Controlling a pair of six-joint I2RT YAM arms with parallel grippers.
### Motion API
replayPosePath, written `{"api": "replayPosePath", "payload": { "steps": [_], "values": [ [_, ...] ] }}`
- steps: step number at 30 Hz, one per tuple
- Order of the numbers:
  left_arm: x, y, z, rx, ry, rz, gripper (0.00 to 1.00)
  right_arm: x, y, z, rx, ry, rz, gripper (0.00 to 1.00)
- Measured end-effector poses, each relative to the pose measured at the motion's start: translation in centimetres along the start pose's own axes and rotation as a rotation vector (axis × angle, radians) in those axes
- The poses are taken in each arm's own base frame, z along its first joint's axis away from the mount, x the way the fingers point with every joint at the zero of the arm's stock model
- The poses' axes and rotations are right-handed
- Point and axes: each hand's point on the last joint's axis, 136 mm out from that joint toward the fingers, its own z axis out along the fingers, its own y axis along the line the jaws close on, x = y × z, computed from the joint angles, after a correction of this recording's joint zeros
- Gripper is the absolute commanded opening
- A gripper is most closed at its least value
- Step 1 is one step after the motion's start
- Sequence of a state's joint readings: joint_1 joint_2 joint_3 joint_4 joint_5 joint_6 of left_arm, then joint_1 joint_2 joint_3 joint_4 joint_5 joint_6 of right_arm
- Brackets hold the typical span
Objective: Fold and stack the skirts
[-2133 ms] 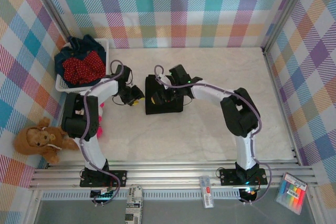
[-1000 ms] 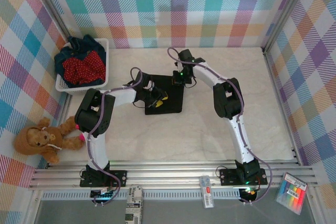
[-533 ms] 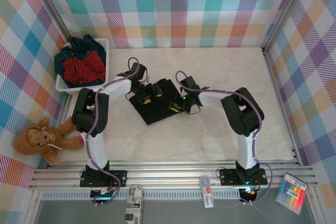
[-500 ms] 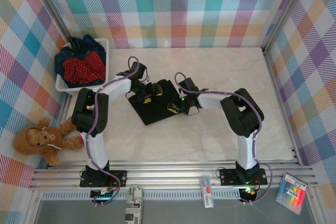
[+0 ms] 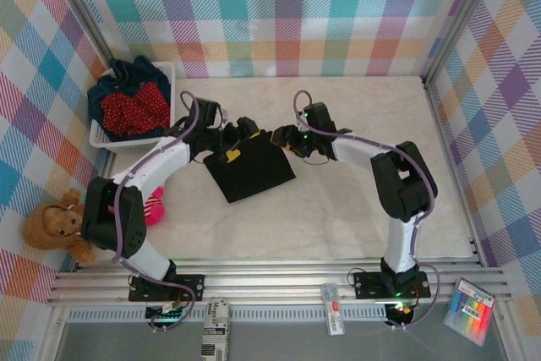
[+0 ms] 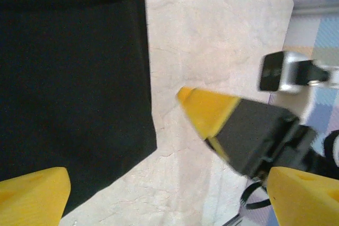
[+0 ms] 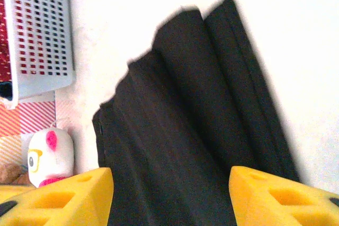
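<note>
pale marbled desk point(image 5: 355, 209) takes up most of the scene. the black skirt point(image 5: 252, 171) lies folded flat on it, a bit left of the middle, turned at an angle. far left corner has the white basket point(image 5: 118, 144) with the red dotted skirt point(image 5: 133, 109) on top of the denim ones point(image 5: 135, 69). left fingers point(image 6: 32, 189) are spread wide with nothing in them, over the black skirt's far edge. right fingers point(image 7: 58, 194) are apart too, empty, just by its far right corner. brown teddy point(image 5: 59, 226) and a pink plush point(image 5: 152, 206) sit at the left, nearer than the basket.
</note>
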State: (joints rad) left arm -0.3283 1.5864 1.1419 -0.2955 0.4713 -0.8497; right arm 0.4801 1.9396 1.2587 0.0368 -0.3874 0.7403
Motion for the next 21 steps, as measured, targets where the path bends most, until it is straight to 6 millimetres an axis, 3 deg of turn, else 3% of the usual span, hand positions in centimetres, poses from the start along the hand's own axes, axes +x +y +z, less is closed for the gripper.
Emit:
{"api": "replayPosePath", "payload": {
  "steps": [4,10,14,18,21],
  "values": [
    [1.1,1.8,1.0,-0.014,0.025,-0.108,0.97,-1.5,0.3,1.2,-0.047,0.035,-0.165,0.58],
    [2.0,1.1,1.4,-0.015,0.011,-0.128,1.0,-1.0,0.4,3.8,-0.105,0.132,-0.286,0.57],
    [2.5,2.3,1.5,-0.045,-0.003,-0.16,1.0,-0.8,0.7,5.3,-0.162,0.19,-0.301,0.54],
    [2.9,4.0,1.8,-0.087,-0.008,-0.194,1.0,-0.3,0.7,6.0,-0.201,0.226,-0.291,0.47],
    [3.1,4.9,1.9,-0.112,-0.012,-0.206,1.0,-0.1,0.8,6.2,-0.214,0.242,-0.285,0.35]
  ]
}}
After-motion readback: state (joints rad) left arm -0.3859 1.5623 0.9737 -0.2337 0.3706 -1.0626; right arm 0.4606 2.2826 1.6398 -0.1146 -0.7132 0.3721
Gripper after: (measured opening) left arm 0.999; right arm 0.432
